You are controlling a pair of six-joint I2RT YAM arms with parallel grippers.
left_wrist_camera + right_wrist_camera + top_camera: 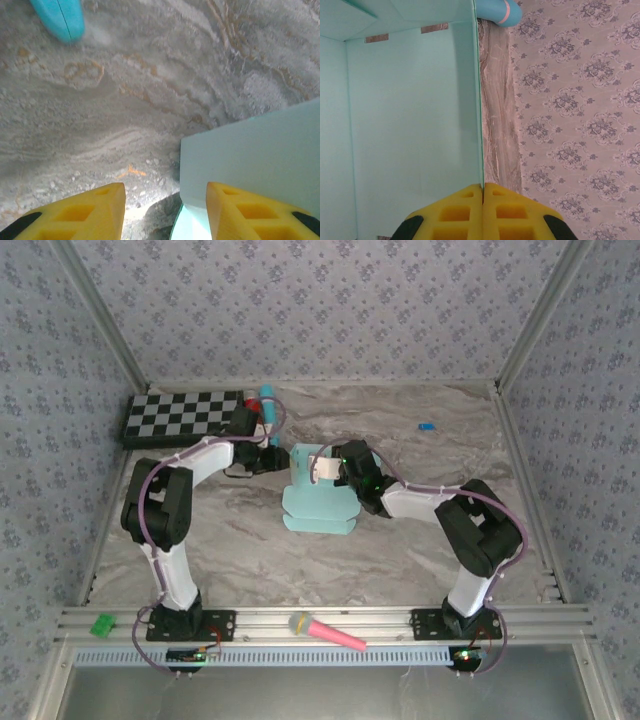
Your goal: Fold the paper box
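Observation:
The paper box (318,505) is pale aqua card, partly folded, in the middle of the table with a wall raised at its far end. My right gripper (336,468) is shut on the thin top edge of that upright wall (415,130), the yellow fingertips (465,200) pressed together at the right gripper (483,187). My left gripper (276,458) stands at the box's far left corner. In the left wrist view the left gripper (165,210) is open, and a panel of the paper box (250,155) stands just inside its right finger (240,210).
A checkerboard (185,418) lies at the back left with a turquoise marker (268,406) beside it, also seen as the marker tip (60,17). A small blue piece (426,426) lies at the back right. A pink toy microphone (328,632) and a green clip (102,624) rest on the front rail.

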